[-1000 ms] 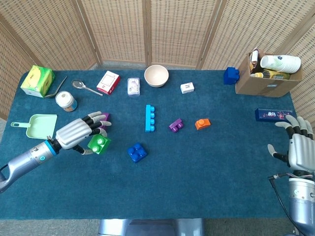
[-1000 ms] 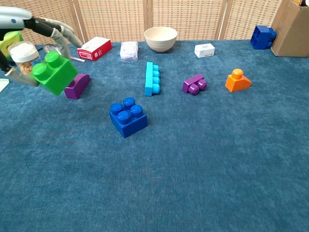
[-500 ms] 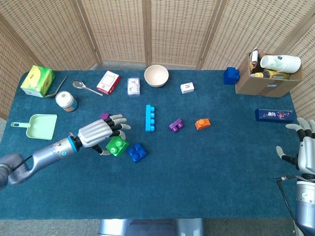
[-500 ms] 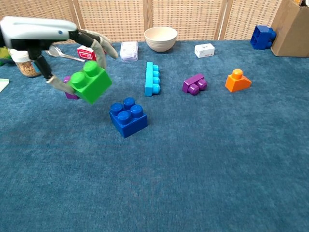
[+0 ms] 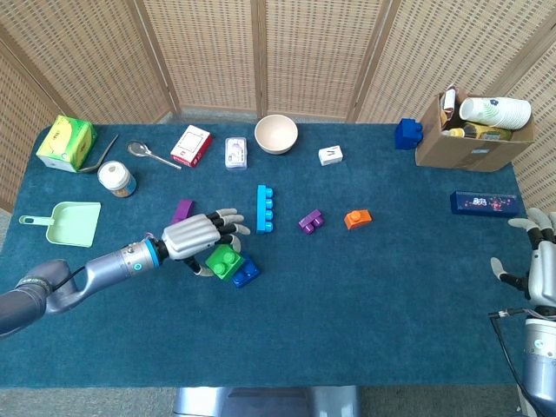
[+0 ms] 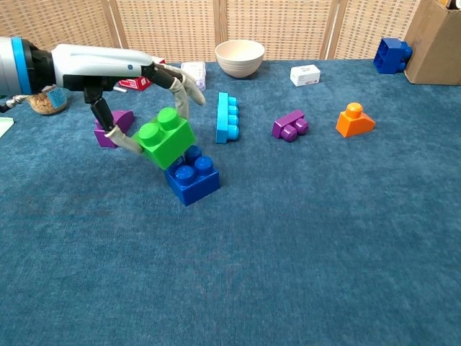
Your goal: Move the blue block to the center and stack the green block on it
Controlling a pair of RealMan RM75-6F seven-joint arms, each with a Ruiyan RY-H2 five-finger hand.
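Near the middle of the table (image 5: 365, 295), our left robot hand (image 5: 193, 236) grips the green block (image 6: 166, 137), with fingers closed around its sides and the block tilted, its studs facing up and toward the left in the chest view. A second ago the block hung well to the left, beside the purple block (image 6: 115, 117); half a second ago it was just short of the blue block (image 6: 193, 177); now its lower edge sits over the far-left studs of the blue block and may be touching them, though we cannot tell for sure. The blue block has not shifted across these views and lies a little left of the table's center, just below the light-blue long block (image 5: 264, 208).

We judge the carry to be finished and the placing to be beginning. Since the green block is canted and offset toward the left, we would need to level it and bring it squarely over the studs before pressing down; pushing now could shove the blue block aside.

Our right robot hand (image 5: 540, 261) waits at the table's right edge, fingers spread, holding nothing.
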